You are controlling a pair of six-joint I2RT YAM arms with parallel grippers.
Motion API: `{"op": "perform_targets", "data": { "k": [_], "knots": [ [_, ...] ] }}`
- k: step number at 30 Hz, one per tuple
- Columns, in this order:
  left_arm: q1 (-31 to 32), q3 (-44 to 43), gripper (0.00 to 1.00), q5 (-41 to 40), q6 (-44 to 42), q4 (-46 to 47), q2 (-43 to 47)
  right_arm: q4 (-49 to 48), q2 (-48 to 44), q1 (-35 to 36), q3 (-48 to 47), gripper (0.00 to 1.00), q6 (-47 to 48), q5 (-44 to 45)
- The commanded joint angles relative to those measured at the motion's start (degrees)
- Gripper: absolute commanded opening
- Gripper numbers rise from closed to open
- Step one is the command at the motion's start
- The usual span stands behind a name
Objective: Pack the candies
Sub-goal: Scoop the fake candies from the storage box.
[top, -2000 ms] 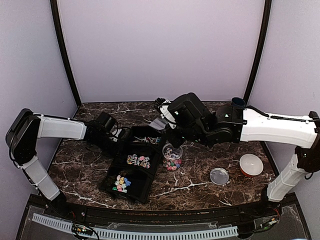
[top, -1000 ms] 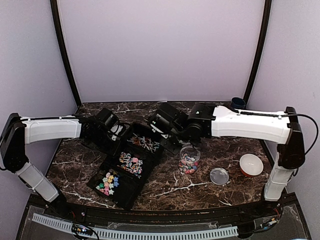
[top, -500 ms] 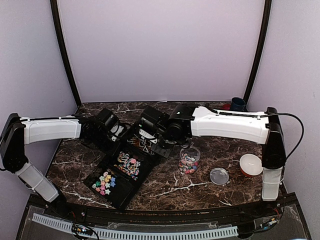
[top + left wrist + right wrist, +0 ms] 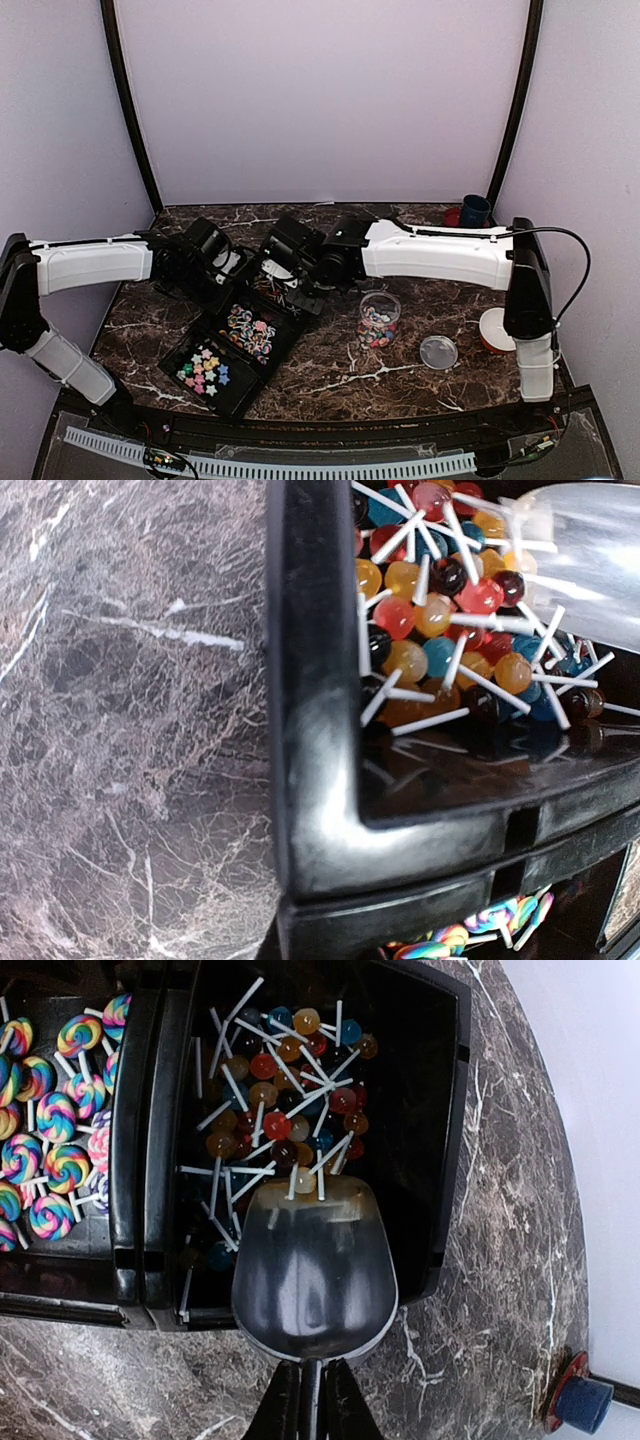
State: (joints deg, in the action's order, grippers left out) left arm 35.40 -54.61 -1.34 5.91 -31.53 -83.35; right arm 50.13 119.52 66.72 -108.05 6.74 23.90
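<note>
The black tray (image 4: 262,381) lies slanted at left of centre, with star candies (image 4: 203,367), swirl lollipops (image 4: 250,330) and ball lollipops (image 4: 280,1130) in separate compartments. My left gripper (image 4: 228,274) is shut on the tray's rim partway along its left side; its fingers are mostly hidden under the rim. My right gripper (image 4: 312,1405) is shut on the handle of a clear scoop (image 4: 313,1260). The scoop's mouth touches the ball lollipop pile, with a few sticks at its lip. A small clear jar (image 4: 378,320) holds mixed candies to the right.
A clear round lid (image 4: 438,351) lies right of the jar. A red-and-white bowl (image 4: 492,328) sits behind my right forearm. A blue cup (image 4: 475,210) stands at the back right corner. Dark marble table (image 4: 340,375).
The tray has slid left and toward the front with my left gripper on it. My right arm has swung left with the scoop, away from the jar, which stays put.
</note>
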Motion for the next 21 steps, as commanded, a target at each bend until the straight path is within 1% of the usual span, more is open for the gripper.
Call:
{"op": "perform_targets", "data": {
  "k": [1,4,6,9,11,17,21],
  "knots": [
    [0.5,-1.5,0.00,6.6,-0.9,8.0,4.9,-8.8,1.6,-0.6,4.5,0.00,3.6,-3.7],
    [0.5,-2.1,0.00,6.1,-1.1,7.6,4.5,-16.3,0.1,-0.7,9.8,0.00,5.5,-6.2],
    [0.5,-2.6,0.00,6.3,-1.1,7.6,4.3,-22.1,-1.1,-0.7,15.0,0.00,6.7,-7.5],
    [0.4,-3.1,0.00,6.8,-1.2,7.8,3.8,-30.5,-2.4,-0.9,20.3,0.00,7.7,-7.5],
    [0.2,-3.7,0.00,7.4,-1.3,7.7,3.1,-34.2,-2.7,-1.4,22.1,0.00,7.5,-8.7],
    [-5.8,-4.9,0.00,12.9,0.1,9.1,1.6,-43.2,-2.0,-2.9,25.4,0.00,6.1,-12.0],
    [-6.3,-6.8,0.00,12.1,-2.1,9.9,0.7,-47.7,-1.7,-3.5,26.7,0.00,6.4,-13.8]
  ]
}}
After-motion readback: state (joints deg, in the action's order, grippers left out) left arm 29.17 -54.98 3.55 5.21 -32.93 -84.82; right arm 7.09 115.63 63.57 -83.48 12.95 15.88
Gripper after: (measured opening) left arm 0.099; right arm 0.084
